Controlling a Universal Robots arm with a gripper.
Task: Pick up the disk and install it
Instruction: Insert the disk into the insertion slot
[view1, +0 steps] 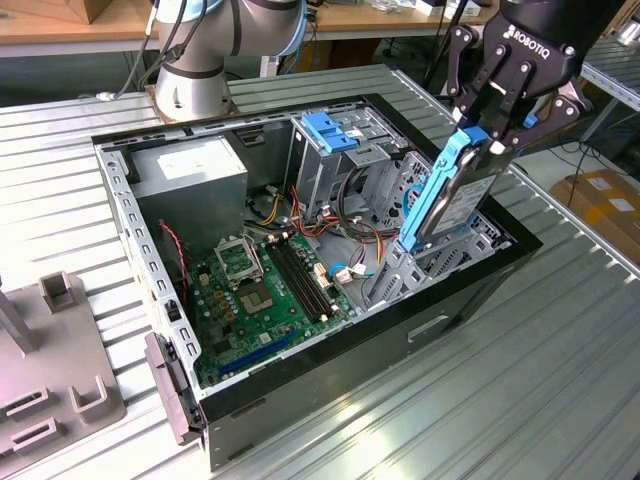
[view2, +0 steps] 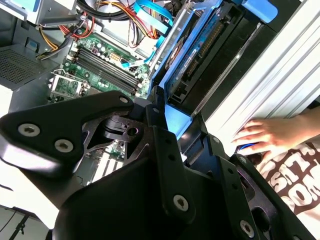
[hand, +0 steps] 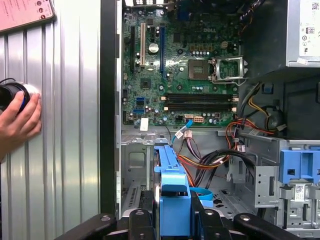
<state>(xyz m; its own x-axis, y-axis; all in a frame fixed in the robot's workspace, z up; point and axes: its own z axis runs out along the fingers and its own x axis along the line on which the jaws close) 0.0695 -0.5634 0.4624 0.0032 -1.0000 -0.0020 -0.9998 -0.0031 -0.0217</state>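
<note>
beyond the motherboard (view1: 270, 290), at the open computer case's (view1: 300, 385) corner on the exterior view's right, grips the disk (view1: 450, 200) with the gripper (view1: 482, 140) clamped on it, tilted on end, lower edge at the drive bay (view1: 400, 272). looks mid-install; calls for squaring disk to bay.

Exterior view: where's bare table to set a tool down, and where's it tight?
Bare: the ribbed table between the computer case and the exterior view's lower right corner; also the narrow strip between the case and the grey fixture. Crowded: inside the case, where cables run and the gripper holds the disk.
</note>
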